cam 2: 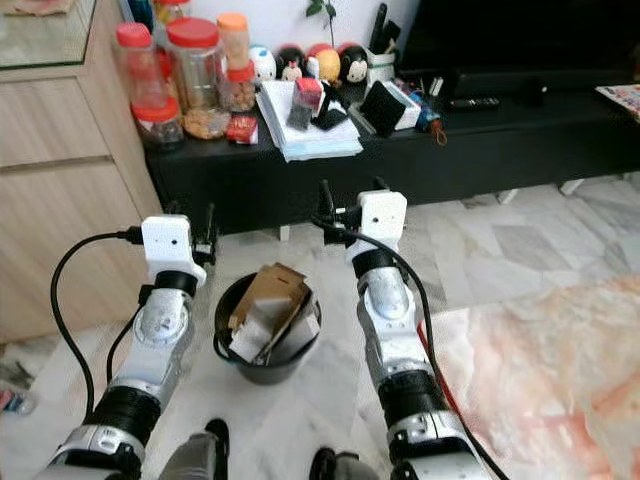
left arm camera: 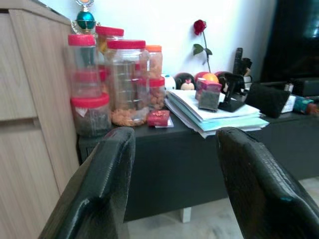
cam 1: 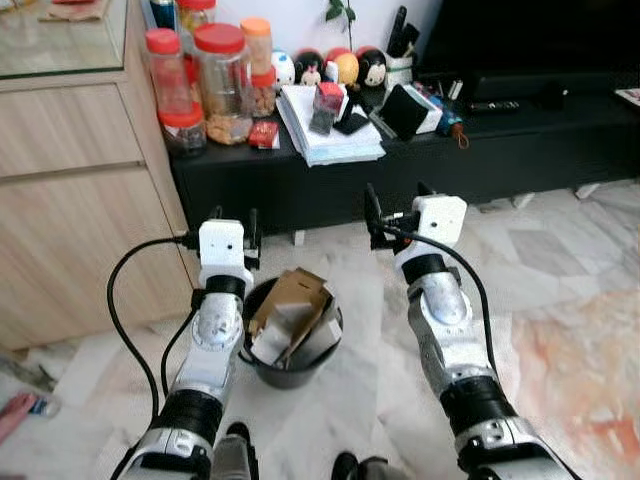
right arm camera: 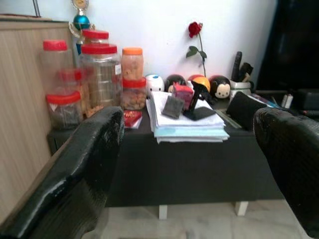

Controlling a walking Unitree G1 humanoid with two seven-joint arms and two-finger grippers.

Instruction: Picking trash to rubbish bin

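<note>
While both arms are raised in front of the robot, the left pincer (cam 1: pixel 233 222) and the right pincer (cam 1: pixel 395 205) each stand with their fingers spread wide and grip nothing; the wrist views look out between the parted fingers toward the black worktop (cam 1: pixel 520 120).

The rubbish bin (cam 1: pixel 290 365), a small black pail on the marble floor (cam 1: pixel 560 270), sits between the two arms, below and to the right of the left pincer, and below and to the left of the right pincer. It already holds cardboard trash (cam 1: pixel 290 305) that stands up above the rim.

Ahead of and above both pincers, the worktop carries red-lidded jars (cam 1: pixel 215 80), a stack of papers (cam 1: pixel 330 130) and a small red packet (cam 1: pixel 264 134) beside the jars.

Judgement: no piece is in hand, so the step is to select the next item.

1. Confirm which object is trash before reaching; the pictures do not settle this.
2. Keep the fingers spread until they straddle the item.
3. Approach level with the worktop and avoid sweeping the jars.
4. Carry back over the pail and release low, as the protruding cardboard could deflect a drop.
</note>
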